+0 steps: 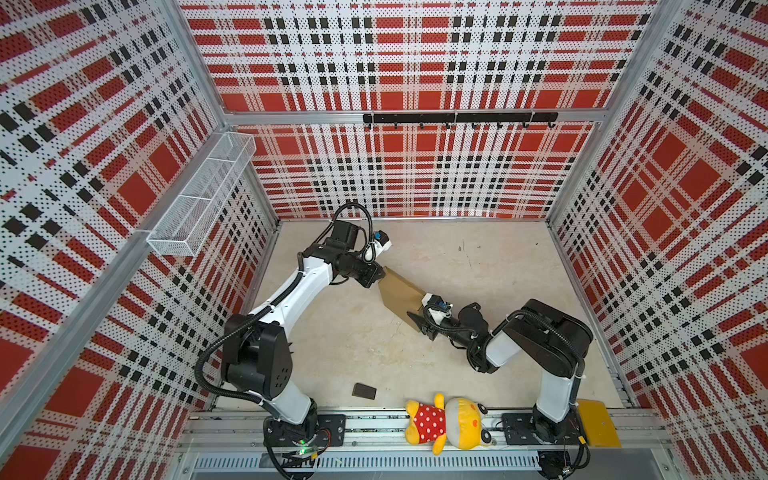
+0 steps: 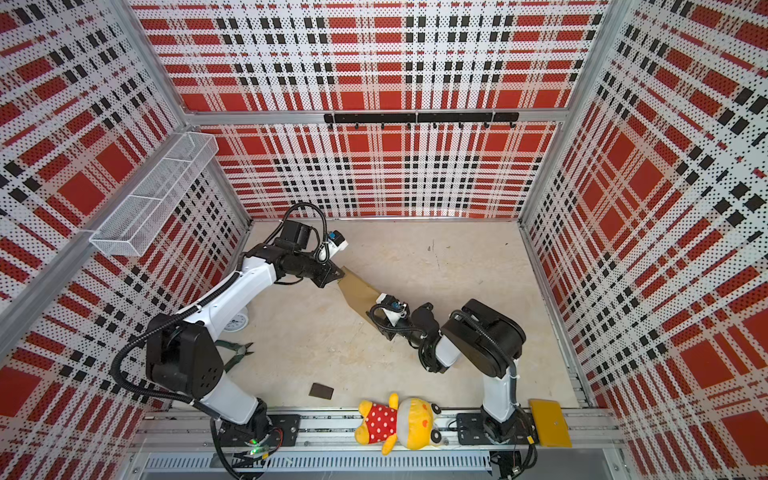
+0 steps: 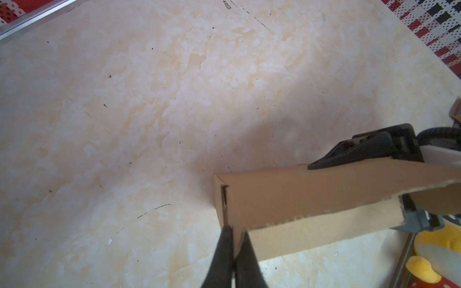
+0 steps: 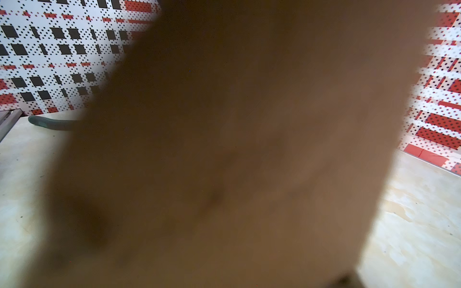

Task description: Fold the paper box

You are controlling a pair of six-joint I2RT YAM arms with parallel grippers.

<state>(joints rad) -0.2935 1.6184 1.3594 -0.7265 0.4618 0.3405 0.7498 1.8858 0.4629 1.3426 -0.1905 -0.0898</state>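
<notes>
The paper box (image 1: 400, 291) is found over the middle of the counter (image 1: 490, 266). It is folded shallow and tilted, and it appears raised. Its long axis is seen running diagonally from far left to near right, with an arm at each end. Its far corner is pinched by the left gripper (image 3: 233, 233), the jaws nearly together on one wall. The near end is straddled by the right gripper (image 1: 419, 319), the jaws about half apart and apparently clamped across the box's thickness.
</notes>
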